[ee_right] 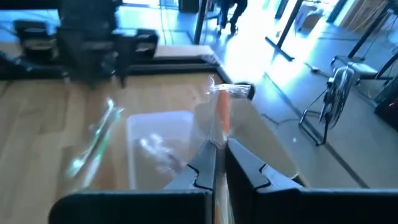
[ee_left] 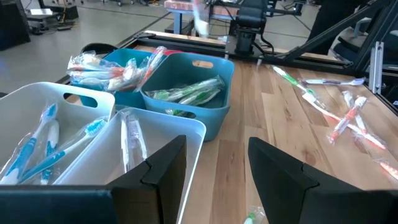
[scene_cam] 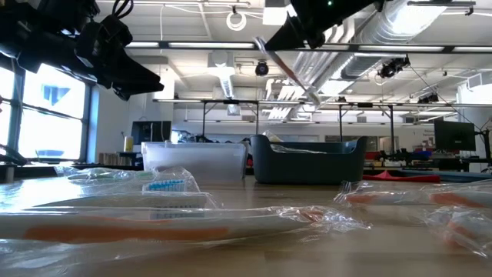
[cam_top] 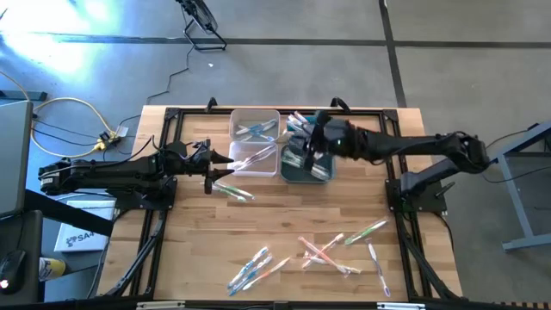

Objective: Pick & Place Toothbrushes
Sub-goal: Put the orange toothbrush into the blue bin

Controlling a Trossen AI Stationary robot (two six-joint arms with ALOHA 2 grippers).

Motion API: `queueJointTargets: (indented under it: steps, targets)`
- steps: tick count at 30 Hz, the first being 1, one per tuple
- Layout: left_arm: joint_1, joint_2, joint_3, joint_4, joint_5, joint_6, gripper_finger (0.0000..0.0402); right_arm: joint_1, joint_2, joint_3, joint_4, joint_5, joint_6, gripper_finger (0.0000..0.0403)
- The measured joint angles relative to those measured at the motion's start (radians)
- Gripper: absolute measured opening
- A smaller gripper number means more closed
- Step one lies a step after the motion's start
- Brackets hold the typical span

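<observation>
The right gripper (cam_top: pixel 303 140) hangs above the dark teal bin (cam_top: pixel 306 172), its fingers pinched tight on one wrapped orange-accented toothbrush (ee_right: pixel 221 115). The left gripper (cam_top: pixel 209 164) waits just beside the white bin (cam_top: pixel 255 142), on the side away from the dark teal bin, its fingers (ee_left: pixel 163 167) spread apart and empty. More wrapped toothbrushes (cam_top: pixel 327 251) lie scattered on the wooden table (cam_top: pixel 284 215) well apart from the dark teal bin, others already fill both bins, and no brand or label on any wrapper can be read.

Bins (cam_top: pixel 280 145) block the table's far middle; scattered toothbrushes (cam_top: pixel 327 251) clutter the near side
</observation>
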Motion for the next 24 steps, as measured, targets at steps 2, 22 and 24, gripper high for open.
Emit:
queueJointTargets:
  steps: [2, 22, 24]
  targets:
    - [0.0, 0.0, 0.0, 0.0, 0.0, 0.0, 0.0171, -0.05, 0.007, 0.0, 0.028, -0.035, -0.022, 0.001]
    - [0.0, 0.0, 0.0, 0.008, -0.013, 0.011, 0.0171, -0.336, 0.241, 0.0, 0.178, -0.175, -0.29, 0.001]
    - [0.0, 0.0, 0.0, 0.008, -0.013, 0.011, 0.0171, -0.358, 0.267, 0.0, 0.182, -0.175, -0.296, 0.001]
